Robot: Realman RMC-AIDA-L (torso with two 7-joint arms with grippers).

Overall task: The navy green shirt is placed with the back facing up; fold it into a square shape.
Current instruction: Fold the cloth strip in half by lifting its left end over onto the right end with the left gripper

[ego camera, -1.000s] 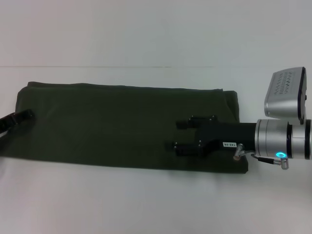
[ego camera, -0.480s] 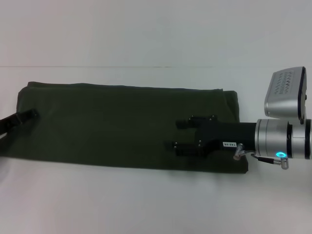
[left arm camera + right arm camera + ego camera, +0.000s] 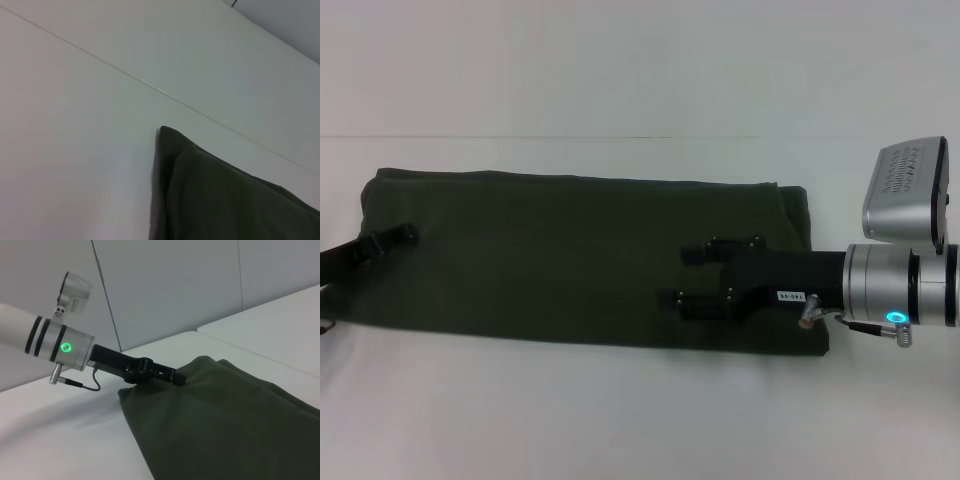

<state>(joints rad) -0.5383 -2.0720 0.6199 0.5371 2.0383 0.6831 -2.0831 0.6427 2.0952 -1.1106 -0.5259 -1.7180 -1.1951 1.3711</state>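
The navy green shirt lies flat on the white table as a long folded band, plain side up, running left to right. My right gripper is open over the band's right part, with both black fingers pointing left well above the cloth and nothing between them. My left gripper reaches in from the left, with its tip over the shirt's left end. It also shows in the right wrist view, right at the edge of the shirt. The left wrist view shows only one corner of the shirt.
The white table spreads bare in front of and behind the shirt, with a thin seam line across its far part. The right arm's silver wrist and camera housing hang over the table to the right of the shirt.
My left gripper has slid to the right, from the shirt's left edge to a little way over the cloth. The right gripper has not moved, but the shirt's left end has shifted a little to the right.
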